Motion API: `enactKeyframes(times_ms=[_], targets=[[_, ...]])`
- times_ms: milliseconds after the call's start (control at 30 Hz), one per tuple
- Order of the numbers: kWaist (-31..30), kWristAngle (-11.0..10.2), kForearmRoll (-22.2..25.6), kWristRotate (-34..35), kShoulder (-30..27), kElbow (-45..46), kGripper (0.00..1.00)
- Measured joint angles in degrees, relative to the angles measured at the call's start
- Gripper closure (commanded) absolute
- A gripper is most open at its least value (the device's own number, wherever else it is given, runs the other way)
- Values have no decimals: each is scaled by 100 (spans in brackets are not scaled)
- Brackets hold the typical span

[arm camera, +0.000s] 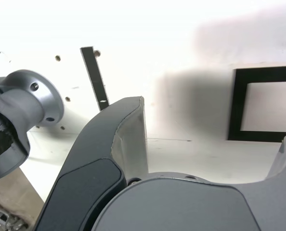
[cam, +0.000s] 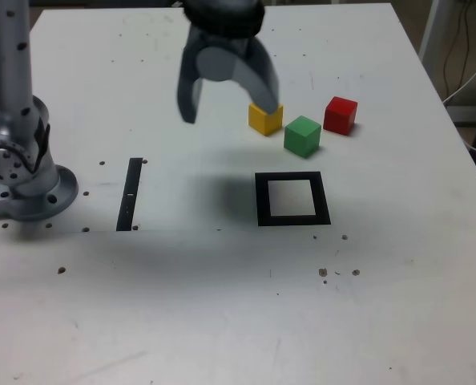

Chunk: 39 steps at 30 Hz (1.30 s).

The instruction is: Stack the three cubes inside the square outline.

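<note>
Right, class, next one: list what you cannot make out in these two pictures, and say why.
- Pincer: blurred in the exterior view; its upper part runs off the top edge.
- Yellow cube: in the exterior view, a pincer finger covers part of its top.
- Square outline: in the wrist view, the picture's edge cuts it off and the pincer hides a bit of its lower side.
- Arm base: partly cut off by the wrist view's edge.

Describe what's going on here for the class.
A single robot arm hangs over a white table with its jaws open, holding nothing. The solid red, green and yellow matte cubes sit separately on the table, outside the thick black square outline. Nothing is stacked yet.
</note>
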State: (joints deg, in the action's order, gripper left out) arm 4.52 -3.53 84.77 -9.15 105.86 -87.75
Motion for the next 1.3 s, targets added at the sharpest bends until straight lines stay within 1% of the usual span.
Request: enactKeyframes(times_ms=[167, 300, 400, 467, 533, 667, 900, 1167, 1300], targets=[[132, -15, 243, -218, 518, -762, 1], [257, -16, 437, -368, 805, -1292, 1], [381, -15, 553, -525, 1152, -1808, 1], [414, -9, 570, -558, 1285, -1887, 1], [501, 26, 672, -711, 1458, -2200, 1], [686, 52, 714, -869, 1854, -2829, 1], [1021, 57, 803, -1212, 2400, -3489, 1], [1207, -45, 815, -1523, 2787, -4082, 1], [1288, -55, 815, -1647, 2975, -4329, 1]])
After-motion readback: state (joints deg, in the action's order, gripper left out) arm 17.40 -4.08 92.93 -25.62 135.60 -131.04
